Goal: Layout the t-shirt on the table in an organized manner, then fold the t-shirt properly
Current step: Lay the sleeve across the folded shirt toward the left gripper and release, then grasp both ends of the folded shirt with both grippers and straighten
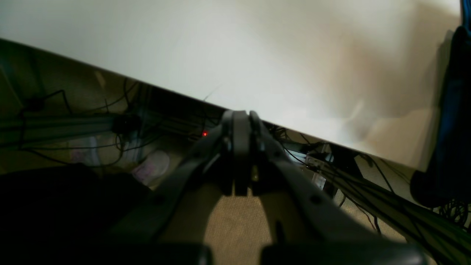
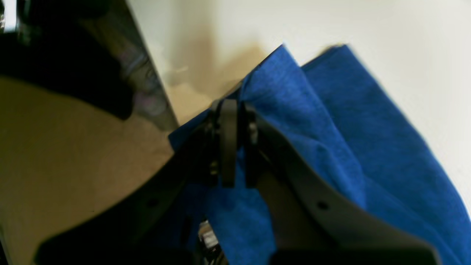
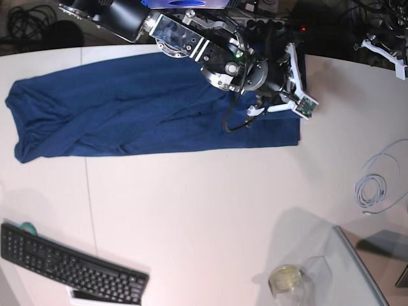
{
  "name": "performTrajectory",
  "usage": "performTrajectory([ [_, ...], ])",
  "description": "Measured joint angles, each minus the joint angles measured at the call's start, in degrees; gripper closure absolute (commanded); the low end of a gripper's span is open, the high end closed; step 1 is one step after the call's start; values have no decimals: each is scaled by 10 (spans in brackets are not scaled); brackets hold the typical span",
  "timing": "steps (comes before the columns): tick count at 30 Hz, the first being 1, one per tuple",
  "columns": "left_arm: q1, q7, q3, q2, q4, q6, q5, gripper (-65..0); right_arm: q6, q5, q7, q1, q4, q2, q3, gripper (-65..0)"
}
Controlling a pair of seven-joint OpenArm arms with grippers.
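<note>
The dark blue t-shirt (image 3: 146,108) lies spread lengthwise along the far side of the white table (image 3: 191,210). Its right end reaches the far table edge. My right gripper (image 2: 233,105) is shut on the shirt's edge (image 2: 294,110) there, right at the table (image 2: 368,22) rim; in the base view this gripper (image 3: 296,58) sits about midway along the shirt's right end. My left gripper (image 1: 241,116) is shut with nothing in it, hovering over the table's edge (image 1: 220,44). A strip of the t-shirt (image 1: 452,110) shows at that view's right border.
A black keyboard (image 3: 70,268) lies at the front left. A coiled white cable (image 3: 379,182) sits at the right, a glass panel (image 3: 360,274) and a glass jar (image 3: 287,280) at the front right. Cables and frame rails (image 1: 92,125) lie under the table.
</note>
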Motion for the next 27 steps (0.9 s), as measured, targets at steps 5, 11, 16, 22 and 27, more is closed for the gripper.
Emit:
performTrajectory([
  [5, 0, 0, 0, 0, 0, 0, 0, 0, 0, 0, -1, 1, -30, -1, -2, -138],
  [11, 2, 0, 31, -3, 0, 2, 0, 0, -2, -3, -3, -2, -4, 2, -2, -345],
  [16, 2, -2, 65, 4, 4, 0, -4, 0, 0, 0, 5, -19, 99, 46, 48, -351],
  [22, 7, -2, 80, 14, 36, 0, -2, -99, 0, -1, 0, -95, 178, 99, 220, -351],
  [27, 3, -1, 88, 33, 62, 0, -5, -546, 0, -4, 0, -151, 196, 116, 325, -351],
])
